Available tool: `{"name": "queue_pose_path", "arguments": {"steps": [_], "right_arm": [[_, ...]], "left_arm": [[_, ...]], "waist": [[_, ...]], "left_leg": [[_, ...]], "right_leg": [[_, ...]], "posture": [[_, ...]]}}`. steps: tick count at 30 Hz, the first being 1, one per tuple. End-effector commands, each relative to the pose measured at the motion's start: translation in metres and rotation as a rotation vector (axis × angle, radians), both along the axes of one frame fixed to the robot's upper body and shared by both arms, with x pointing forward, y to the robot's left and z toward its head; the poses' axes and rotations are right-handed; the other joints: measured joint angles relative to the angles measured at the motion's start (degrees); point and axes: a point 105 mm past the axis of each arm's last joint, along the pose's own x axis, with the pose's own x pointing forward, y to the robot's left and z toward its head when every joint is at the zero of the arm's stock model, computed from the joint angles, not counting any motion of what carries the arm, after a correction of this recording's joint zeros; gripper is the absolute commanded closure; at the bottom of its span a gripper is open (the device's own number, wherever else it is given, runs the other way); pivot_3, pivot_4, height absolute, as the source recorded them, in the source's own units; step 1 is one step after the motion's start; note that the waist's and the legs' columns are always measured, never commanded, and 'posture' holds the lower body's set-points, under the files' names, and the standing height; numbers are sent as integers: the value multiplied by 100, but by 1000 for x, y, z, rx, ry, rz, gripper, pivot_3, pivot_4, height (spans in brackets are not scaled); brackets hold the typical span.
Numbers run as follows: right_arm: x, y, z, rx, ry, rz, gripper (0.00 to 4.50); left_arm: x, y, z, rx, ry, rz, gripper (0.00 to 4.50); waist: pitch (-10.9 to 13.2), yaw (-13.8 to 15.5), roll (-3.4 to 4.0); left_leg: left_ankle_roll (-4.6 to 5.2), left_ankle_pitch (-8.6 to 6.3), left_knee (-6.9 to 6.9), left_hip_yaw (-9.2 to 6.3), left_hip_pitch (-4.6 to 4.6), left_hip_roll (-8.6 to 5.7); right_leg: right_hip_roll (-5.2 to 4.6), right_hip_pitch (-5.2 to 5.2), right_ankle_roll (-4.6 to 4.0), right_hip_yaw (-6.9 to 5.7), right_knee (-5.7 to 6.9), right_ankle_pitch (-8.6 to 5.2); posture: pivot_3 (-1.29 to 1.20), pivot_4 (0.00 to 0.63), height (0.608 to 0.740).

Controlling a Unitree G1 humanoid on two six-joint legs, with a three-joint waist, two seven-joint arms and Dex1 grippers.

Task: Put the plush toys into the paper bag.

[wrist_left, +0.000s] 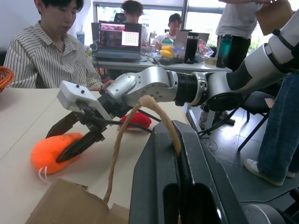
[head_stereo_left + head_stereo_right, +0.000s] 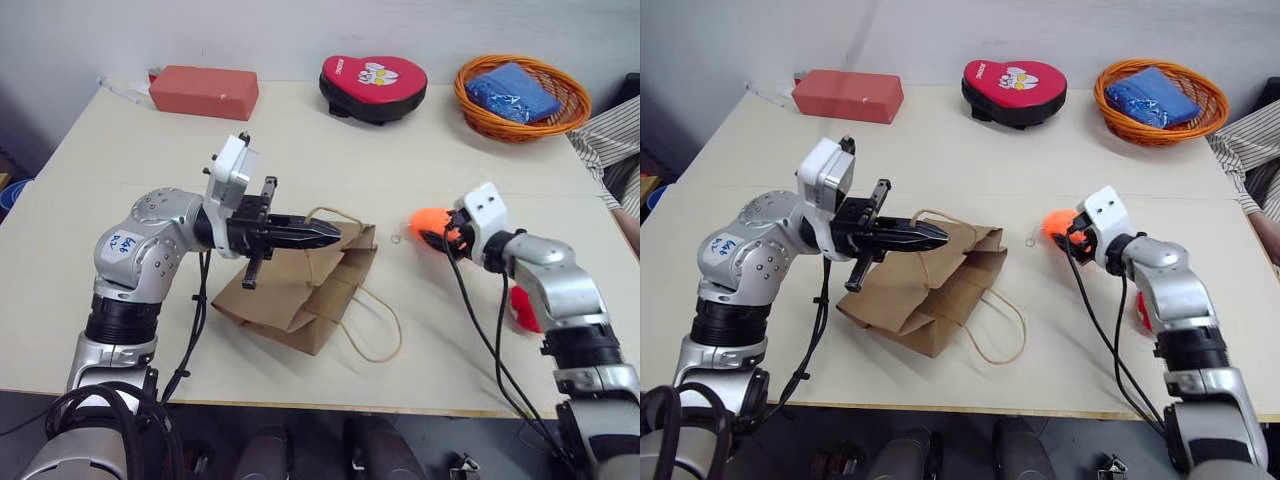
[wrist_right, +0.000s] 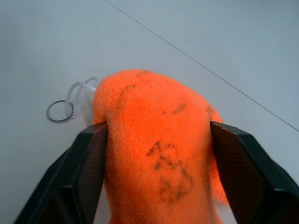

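Note:
The brown paper bag (image 2: 300,295) lies slumped on the table in front of me. My left gripper (image 2: 335,233) points sideways over it, shut on one twisted loop handle (image 1: 140,105) and holding it up. The orange plush toy (image 2: 428,222) lies on the table to the right of the bag. My right gripper (image 3: 156,128) straddles it, with its pads (image 3: 91,158) pressed against both sides of the toy. The red plush toy (image 2: 524,308) lies on the table further right, partly behind my right forearm.
A red box (image 2: 203,91), a red heart-shaped pad (image 2: 373,85) and an orange basket (image 2: 475,108) holding a blue item stand along the far edge. A person in a striped shirt (image 2: 612,150) sits at the right side. The bag's second handle (image 2: 375,330) trails toward the front edge.

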Motion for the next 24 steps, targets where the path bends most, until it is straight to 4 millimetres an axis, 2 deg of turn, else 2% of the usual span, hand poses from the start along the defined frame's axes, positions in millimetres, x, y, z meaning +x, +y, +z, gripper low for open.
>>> {"name": "queue_pose_path", "arguments": {"steps": [1, 3, 5, 7, 8, 11, 13, 15, 19, 21, 24], "right_arm": [[-1, -5, 9, -21, -17, 19, 2571], [-4, -9, 18, -18, -38, 44, 3287], [-9, -11, 25, -2, -60, 78, 3821], [-23, -3, 40, 45, -107, 192, 4221], [-39, 6, 51, 82, -139, 305, 4312], [-83, 20, 72, 156, -163, 537, 4320], [-101, 28, 70, 144, -125, 605, 4320], [-116, 46, 65, 123, -96, 686, 4320], [-131, 82, 60, 168, -80, 778, 4320], [-134, 93, 51, 147, -62, 795, 4320], [-127, 100, 35, 93, -44, 773, 4320]], "left_arm": [[-5, 2, 9, -3, -46, -2, 4500], [-4, 3, 9, -2, -47, 2, 4500], [-3, 3, 10, -5, -46, 4, 4500], [-3, 2, 11, -8, -47, 3, 4500], [-3, 2, 11, -9, -46, 0, 4500], [-3, 1, 10, -6, -41, -15, 4500], [-4, 2, 10, -3, -28, -30, 4500], [-5, 1, 9, 0, -21, -37, 4500], [-4, -1, 9, 0, -19, -42, 4500], [-4, -2, 10, -3, -17, -47, 4500], [-6, -4, 10, -3, -9, -61, 4500]], "waist": [[0, -5, 0], [0, -4, 0], [0, 3, 0], [0, 11, 0], [0, 15, 0], [1, 10, 1], [1, 0, 1], [0, -10, -2], [0, -8, -2], [0, 8, -2], [0, 22, -2]], "left_leg": [[1, 0, 6, 0, 0, 0], [2, -2, 10, 2, -1, 0], [4, -3, 23, 2, -1, 0], [5, -3, 27, 1, -1, 0], [5, -3, 27, 1, -1, 0], [5, -3, 23, 1, -3, 0], [6, -4, 24, 0, -2, 0], [8, -5, 26, 0, 3, 0], [8, -5, 30, 0, 14, 1], [8, -5, 33, -1, 14, 1], [9, -7, 36, -1, 11, 0]], "right_leg": [[0, 1, 0, -1, 1, 0], [-2, 2, 0, 0, 1, 0], [-3, 4, 1, 1, -1, 0], [-2, 4, 1, 0, -3, 0], [-2, 4, 1, 0, -2, 0], [2, 5, 1, 0, 12, 0], [2, 8, 1, -2, 13, 0], [2, 12, 2, 1, 8, 1], [2, 14, 1, 5, 9, 1], [1, 14, 2, 5, 11, 1], [-2, 15, 2, 5, 5, 1]], "posture": [[0, 150, 740], [0, 150, 740], [0, 150, 740], [0, 150, 740], [0, 150, 740], [0, 150, 740], [0, 150, 740], [0, 150, 740], [0, 150, 740], [0, 150, 740], [0, 150, 740]]}}
